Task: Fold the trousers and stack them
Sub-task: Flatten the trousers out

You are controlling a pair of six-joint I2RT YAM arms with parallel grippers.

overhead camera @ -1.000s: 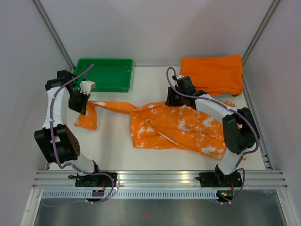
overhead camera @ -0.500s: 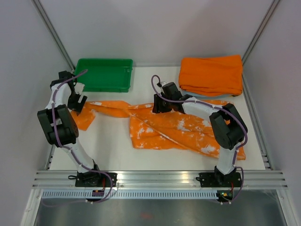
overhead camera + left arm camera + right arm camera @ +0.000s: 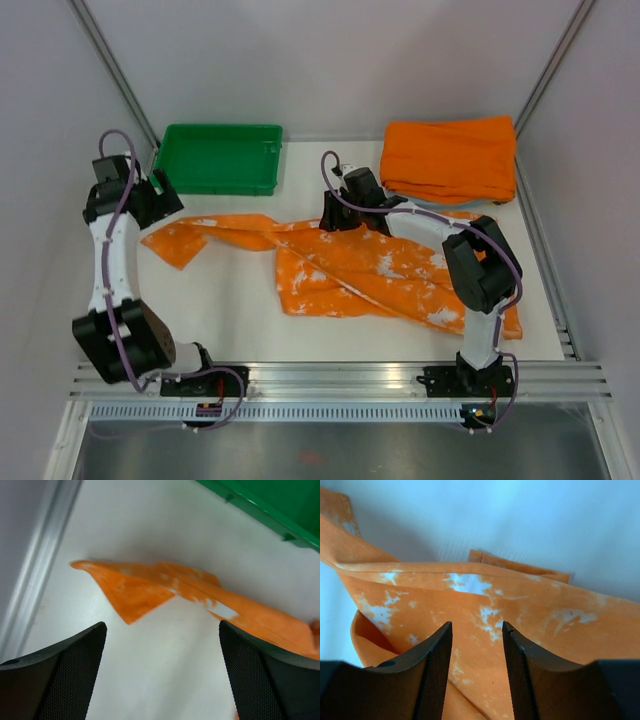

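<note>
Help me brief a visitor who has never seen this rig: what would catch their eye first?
The trousers, bright orange with white splashes, sprawl unfolded across the table. Behind them sit a green tray at far left and a plain orange folded cloth at far right. The left gripper hangs open by one leg's end; the right gripper hovers close over the trousers' far edge.

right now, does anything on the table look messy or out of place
Yes: the patterned orange trousers lie rumpled and twisted across the middle, one leg trailing out left with its end folded over. The plain orange cloth stack at the far right looks tidy.
</note>
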